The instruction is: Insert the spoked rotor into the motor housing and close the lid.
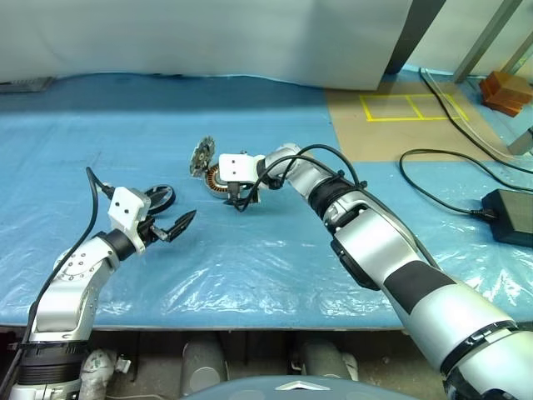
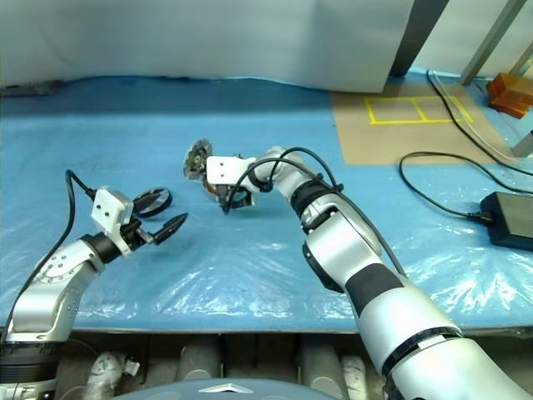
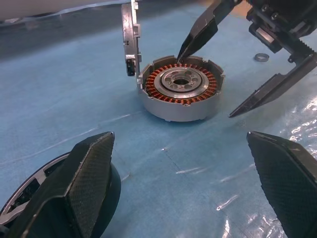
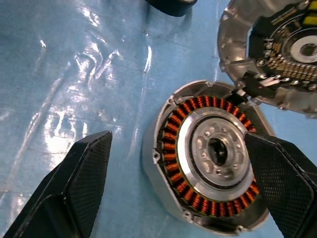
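Observation:
The motor housing (image 4: 213,158) lies flat on the blue sheet, its copper windings ringing a metal hub. Its hinged lid (image 3: 130,39) stands upright at the housing's edge. My right gripper (image 1: 240,198) is open and hovers over the housing, angled down, one finger (image 3: 198,34) above the rim and the other (image 3: 267,94) beside it. The spoked rotor (image 1: 158,198), a black ring, lies to the left of the housing. My left gripper (image 1: 171,227) is open and empty, just in front of the rotor and pointing toward the housing.
A small metal ring (image 3: 261,57) lies past the housing. At the right are black cables (image 1: 433,167) and a black power box (image 1: 508,215). Yellow tape (image 1: 412,107) marks a brown board behind. The table's front edge (image 1: 208,321) runs near me.

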Motion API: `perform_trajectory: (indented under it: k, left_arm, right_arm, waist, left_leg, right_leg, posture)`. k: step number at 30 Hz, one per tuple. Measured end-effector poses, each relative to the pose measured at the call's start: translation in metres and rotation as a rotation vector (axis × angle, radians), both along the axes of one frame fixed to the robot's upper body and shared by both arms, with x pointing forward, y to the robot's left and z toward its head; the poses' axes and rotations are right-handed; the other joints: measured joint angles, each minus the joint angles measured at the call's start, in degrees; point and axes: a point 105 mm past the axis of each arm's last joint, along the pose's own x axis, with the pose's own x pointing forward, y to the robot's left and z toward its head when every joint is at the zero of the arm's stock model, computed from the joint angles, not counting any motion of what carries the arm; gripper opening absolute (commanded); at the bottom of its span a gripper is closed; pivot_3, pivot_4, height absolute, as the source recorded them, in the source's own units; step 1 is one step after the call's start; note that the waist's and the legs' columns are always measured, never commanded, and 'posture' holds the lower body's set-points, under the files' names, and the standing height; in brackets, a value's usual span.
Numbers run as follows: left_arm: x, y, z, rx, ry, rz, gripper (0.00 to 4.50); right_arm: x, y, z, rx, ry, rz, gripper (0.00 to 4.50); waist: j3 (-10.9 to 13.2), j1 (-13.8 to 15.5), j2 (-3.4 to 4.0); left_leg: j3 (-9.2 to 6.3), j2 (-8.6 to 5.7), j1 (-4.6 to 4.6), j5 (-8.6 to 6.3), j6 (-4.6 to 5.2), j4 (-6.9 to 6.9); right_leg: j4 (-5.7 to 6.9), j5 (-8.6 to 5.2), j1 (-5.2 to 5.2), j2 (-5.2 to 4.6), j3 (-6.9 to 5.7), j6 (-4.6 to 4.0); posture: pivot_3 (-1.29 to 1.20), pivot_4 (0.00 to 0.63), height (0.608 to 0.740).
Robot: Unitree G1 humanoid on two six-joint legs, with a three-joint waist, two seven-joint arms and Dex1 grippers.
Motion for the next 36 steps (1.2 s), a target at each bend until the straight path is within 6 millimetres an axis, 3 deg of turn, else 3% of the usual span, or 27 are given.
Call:
perform_trajectory:
  k: [16, 19, 25, 31, 36]
  left_arm:
    - [-0.005, -0.011, 0.003, -0.061, -0.003, -0.007, 4.5]
    - [-0.007, -0.011, 0.0, -0.057, 0.004, -0.006, 4.5]
    - [-0.007, -0.015, -0.003, -0.053, 0.012, -0.011, 4.5]
    - [-0.005, -0.022, -0.003, -0.056, 0.006, -0.03, 4.5]
    - [-0.003, -0.025, -0.001, -0.056, -0.001, -0.035, 4.5]
  right_arm:
    - [0.002, 0.005, -0.015, 0.026, 0.129, -0.171, 4.46]
    - [0.004, 0.004, -0.015, 0.01, 0.118, -0.182, 3.87]
    - [0.006, 0.003, -0.015, -0.035, 0.065, -0.172, 1.94]
    - [0.004, 0.004, -0.016, -0.093, 0.016, -0.125, 1.87]
    - [0.003, 0.002, -0.011, -0.062, 0.085, -0.144, 1.87]
  waist:
    - [0.01, 0.05, 0.02]
    - [0.01, 0.04, 0.02]
    - [-0.02, 0.18, 0.06]
    - [-0.01, 0.1, 0.16]
    - [0.0, 0.12, 0.18]
  left_leg:
    - [0.0, 0.0, 0.02, 0.0, -0.01, 0.02]
    - [0.0, 0.0, 0.05, 0.0, -0.01, 0.02]
    - [0.01, -0.02, 0.12, -0.01, -0.01, 0.02]
    - [0.02, -0.01, 0.35, -0.02, -0.01, 0.0]
    - [0.03, -0.02, 0.33, -0.01, -0.01, 0.01]
  right_leg:
    - [0.06, -0.01, -0.01, -0.01, -0.01, -0.02]
    - [0.07, -0.01, -0.01, -0.01, -0.01, -0.02]
    - [0.06, -0.01, 0.07, -0.04, 0.0, -0.02]
    - [0.16, -0.02, 0.2, -0.04, 0.03, -0.03]
    - [0.14, -0.03, 0.2, -0.04, 0.04, -0.03]
  posture:
    - [0.0, 0.15, 0.74]
    - [0.0, 0.15, 0.74]
    - [0.0, 0.15, 0.74]
    - [0.0, 0.15, 0.74]
    - [0.0, 0.15, 0.74]
